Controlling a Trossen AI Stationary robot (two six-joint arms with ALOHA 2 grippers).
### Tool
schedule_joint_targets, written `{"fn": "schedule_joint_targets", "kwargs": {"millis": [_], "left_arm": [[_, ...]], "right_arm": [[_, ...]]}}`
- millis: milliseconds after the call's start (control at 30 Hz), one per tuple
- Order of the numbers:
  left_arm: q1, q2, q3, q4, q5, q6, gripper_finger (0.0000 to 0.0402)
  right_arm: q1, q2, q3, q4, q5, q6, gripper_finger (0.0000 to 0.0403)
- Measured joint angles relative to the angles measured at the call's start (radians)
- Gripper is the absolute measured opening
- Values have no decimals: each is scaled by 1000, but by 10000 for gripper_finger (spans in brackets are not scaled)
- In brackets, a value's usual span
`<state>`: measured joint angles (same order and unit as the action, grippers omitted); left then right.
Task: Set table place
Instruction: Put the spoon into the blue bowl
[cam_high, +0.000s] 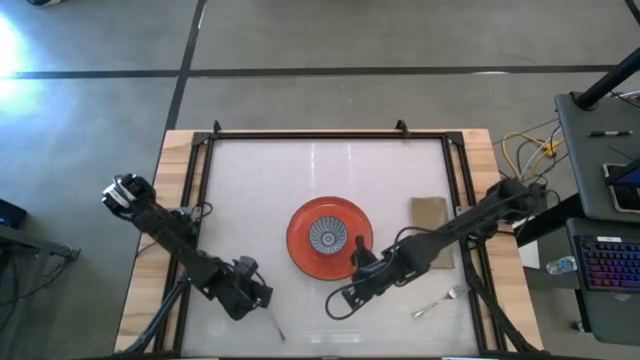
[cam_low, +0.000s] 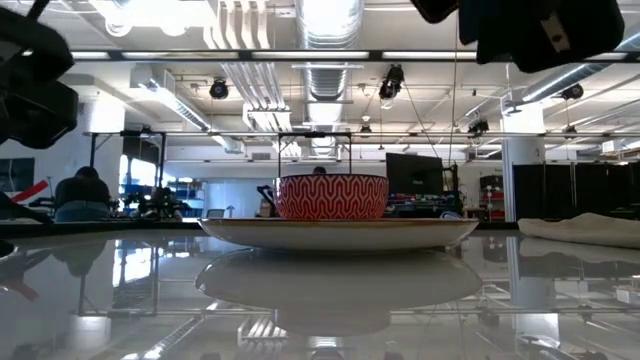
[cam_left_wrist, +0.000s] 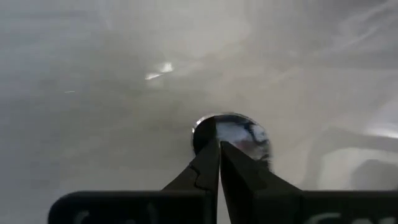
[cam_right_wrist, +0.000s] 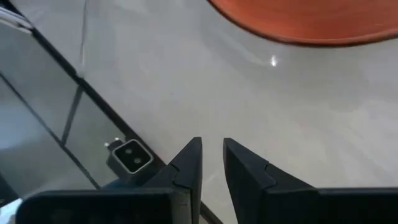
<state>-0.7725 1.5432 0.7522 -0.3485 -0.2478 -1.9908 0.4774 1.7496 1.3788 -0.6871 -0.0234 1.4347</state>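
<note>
Left gripper (cam_left_wrist: 219, 144) pinched tight on the spoon (cam_left_wrist: 233, 134); right gripper (cam_right_wrist: 212, 155), narrowly parted and empty, hangs beside the orange plate (cam_high: 330, 238).

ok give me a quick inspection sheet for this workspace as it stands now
surface: glossy white table, bare around the setting
job's things: patterned bowl on orange plate mid-table; brown napkin right of plate; fork near front right; spoon at left pincer's tips
clutter: nothing seen
grippers: left pincer shut, front left; right pincer slightly open, empty, beside the plate
cables: yellow and white wires off the right edge
surroundings: desk with lit keyboard on right
</note>
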Motion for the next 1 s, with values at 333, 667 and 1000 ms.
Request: {"fn": "schedule_joint_targets", "kwargs": {"millis": [333, 667, 1000], "left_arm": [[-3, 216, 144, 121, -55, -69, 0], [-8, 350, 310, 60, -20, -108, 0], [-26, 377, 308, 51, 56, -178, 0]], "right_arm": [[0, 60, 73, 8, -10, -113, 59], [36, 54, 75, -22, -10, -180, 59], [71, 54, 74, -21, 28, -198, 59]]}}
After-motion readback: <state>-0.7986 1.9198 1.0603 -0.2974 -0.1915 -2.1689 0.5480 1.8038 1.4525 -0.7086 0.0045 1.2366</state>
